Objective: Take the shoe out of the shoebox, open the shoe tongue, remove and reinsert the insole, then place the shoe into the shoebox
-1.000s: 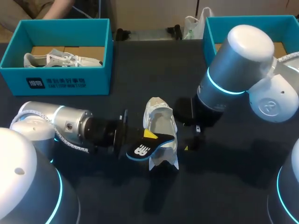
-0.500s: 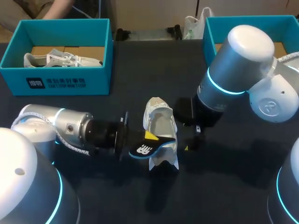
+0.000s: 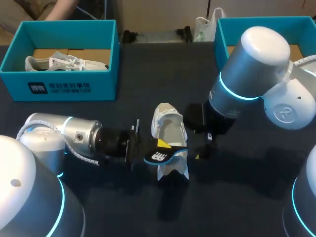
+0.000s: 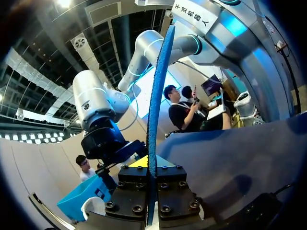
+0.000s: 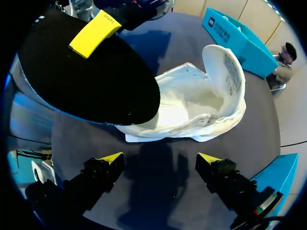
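Note:
A white shoe (image 3: 169,129) lies on the dark table at the middle, its tongue (image 3: 164,109) folded open at the far end. My left gripper (image 3: 157,147) comes in from the left and is shut on a black insole (image 3: 160,156) with a blue edge, held at the shoe's near end. In the left wrist view the insole (image 4: 156,110) stands edge-on, clamped by the left gripper (image 4: 152,168). My right gripper (image 3: 203,148) hangs open just right of the shoe. In the right wrist view the right gripper (image 5: 160,160) is open above bare table, with the shoe (image 5: 201,103) and insole (image 5: 86,81) ahead.
A teal shoebox (image 3: 59,87) at the back left holds another white shoe (image 3: 64,63). A second teal box (image 3: 256,20) stands at the back right behind my right arm. A person's arm shows beyond the left box.
My left gripper has moved right with the insole, bringing it further over the shoe's near end. The right arm and the shoe have stayed still.

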Controlling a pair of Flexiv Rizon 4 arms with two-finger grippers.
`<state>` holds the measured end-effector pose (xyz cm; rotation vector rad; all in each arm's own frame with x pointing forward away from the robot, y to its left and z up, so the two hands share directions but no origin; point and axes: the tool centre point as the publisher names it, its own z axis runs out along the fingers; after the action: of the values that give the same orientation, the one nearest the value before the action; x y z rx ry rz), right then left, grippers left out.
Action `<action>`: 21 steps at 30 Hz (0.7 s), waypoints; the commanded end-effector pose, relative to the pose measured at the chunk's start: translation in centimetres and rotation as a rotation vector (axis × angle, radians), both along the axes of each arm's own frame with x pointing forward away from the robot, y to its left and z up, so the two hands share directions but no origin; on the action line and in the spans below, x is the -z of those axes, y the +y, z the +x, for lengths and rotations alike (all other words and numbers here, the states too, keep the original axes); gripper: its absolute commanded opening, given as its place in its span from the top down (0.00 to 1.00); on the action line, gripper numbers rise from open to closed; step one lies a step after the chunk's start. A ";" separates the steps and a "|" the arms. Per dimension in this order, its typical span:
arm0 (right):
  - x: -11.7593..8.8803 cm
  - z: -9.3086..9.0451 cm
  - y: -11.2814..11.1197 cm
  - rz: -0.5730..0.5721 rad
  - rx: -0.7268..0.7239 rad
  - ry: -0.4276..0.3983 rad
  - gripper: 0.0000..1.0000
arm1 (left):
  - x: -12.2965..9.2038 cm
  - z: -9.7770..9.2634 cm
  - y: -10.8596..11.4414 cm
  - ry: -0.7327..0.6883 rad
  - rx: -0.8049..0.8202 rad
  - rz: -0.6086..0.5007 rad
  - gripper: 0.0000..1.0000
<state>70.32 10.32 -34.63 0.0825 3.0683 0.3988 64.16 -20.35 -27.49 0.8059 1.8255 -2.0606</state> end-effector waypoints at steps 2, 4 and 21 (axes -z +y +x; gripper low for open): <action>0.1 0.0 0.0 0.000 0.000 -0.001 0.00 | 0.5 0.3 0.2 0.013 -0.005 -0.007 1.00; 0.1 0.0 0.0 0.000 0.000 -0.001 0.00 | 0.7 0.4 0.3 0.015 -0.006 -0.006 1.00; 0.1 0.0 0.0 0.000 0.000 -0.001 0.00 | 2.3 1.6 -0.3 0.046 -0.012 -0.010 1.00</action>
<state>70.32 10.33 -34.63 0.0820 3.0682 0.3989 65.52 -20.22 -29.41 0.7487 1.8443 -2.0905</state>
